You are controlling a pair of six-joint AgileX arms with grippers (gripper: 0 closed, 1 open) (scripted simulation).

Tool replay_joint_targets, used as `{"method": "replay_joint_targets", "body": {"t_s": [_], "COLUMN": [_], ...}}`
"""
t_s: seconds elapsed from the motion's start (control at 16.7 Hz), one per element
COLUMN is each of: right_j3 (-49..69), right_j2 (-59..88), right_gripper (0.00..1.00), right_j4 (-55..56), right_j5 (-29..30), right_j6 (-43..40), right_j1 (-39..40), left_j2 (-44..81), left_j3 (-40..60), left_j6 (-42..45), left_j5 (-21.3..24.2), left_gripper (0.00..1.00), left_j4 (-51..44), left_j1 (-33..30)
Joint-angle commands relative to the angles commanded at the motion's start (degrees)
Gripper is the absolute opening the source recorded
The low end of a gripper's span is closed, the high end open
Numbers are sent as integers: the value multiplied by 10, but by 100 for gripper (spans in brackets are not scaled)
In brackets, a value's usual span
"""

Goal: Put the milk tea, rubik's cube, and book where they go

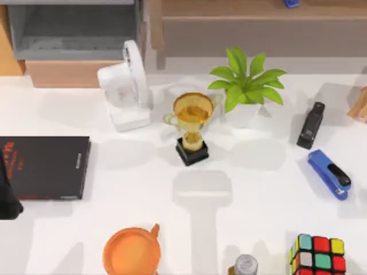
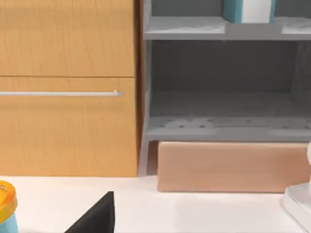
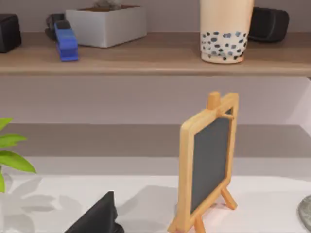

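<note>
- Teal book is sitting on the grey shelf; milk tea is standing on the wooden shelf.
- Rubik's cube is waiting at the worktop's near right edge; a clumsy reach risks knocking it off.
- I cannot tell either claw's state.

Smooth matt white table under me. The trophy gleams like glossy gold metal on a black base. The rubik's cube shows shiny plastic squares with black edges. Both staplers, blue and black, look like plastic. My left wrist faces a grained wood cabinet with a thin metal handle; my right wrist sees a wood-framed chalkboard, its slate matt.
</note>
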Motion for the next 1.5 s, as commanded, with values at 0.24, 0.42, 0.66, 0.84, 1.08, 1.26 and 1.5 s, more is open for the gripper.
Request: {"method": "replay_joint_targets", "body": {"t_s": [0.24, 0.42, 0.66, 0.84, 1.08, 1.26, 1.5], "right_j3": [10, 51, 145, 232, 350, 433, 516], "right_j2": [18, 90, 267, 453, 670, 812, 951], "right_gripper": [100, 100, 100, 100, 100, 100, 100], "right_j4": [8, 41, 119, 190, 288, 357, 427], "right_j5": [-2, -7, -17, -25, -38, -47, -58], "right_j6": [-2, -6, -9, -10, -8, -4, 2], "right_j1": [-1, -8, -24, -38, -57, -68, -77], "left_j2": [0, 0, 0, 0, 0, 0, 0], "left_j3": [0, 0, 0, 0, 0, 0, 0], "left_j6": [0, 0, 0, 0, 0, 0, 0], "left_j5": [0, 0, 0, 0, 0, 0, 0], "left_gripper": [100, 100, 100, 100, 100, 100, 100], "left_j4": [0, 0, 0, 0, 0, 0, 0], "left_j1": [0, 0, 0, 0, 0, 0, 0]}}
